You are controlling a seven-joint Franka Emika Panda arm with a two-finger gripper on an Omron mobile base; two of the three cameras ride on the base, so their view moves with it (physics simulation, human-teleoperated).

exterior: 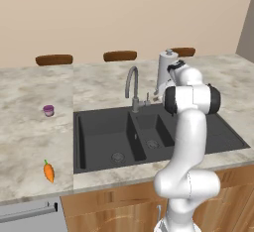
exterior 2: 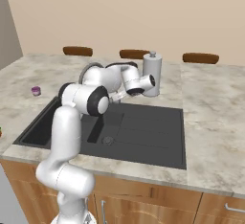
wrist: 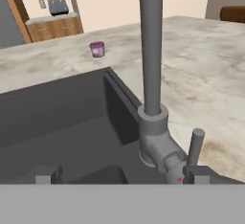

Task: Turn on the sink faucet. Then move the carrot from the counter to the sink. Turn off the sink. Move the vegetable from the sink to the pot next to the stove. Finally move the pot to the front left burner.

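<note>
Hand view puts you right at the base of the sink faucet [wrist: 152,55], its stem running up the middle of the frame and the small side lever [wrist: 195,146] standing at lower right. Your end effector [wrist: 122,176] is spread wide, one fingertip at lower left and the other just beside the lever, touching nothing, which suits a nudge on that lever for the first step. No water shows, so the tap looks off. In the left base view the carrot [exterior: 48,171] lies at lower left on the table [exterior: 30,127], well apart from the sink [exterior: 104,137], waiting its turn; a purple cup [exterior: 48,110] sits further up. The arm [exterior: 186,142] covers the sink's right part there, and the spout's tip is cut off in the hand view. I see no pot or stove.
</note>
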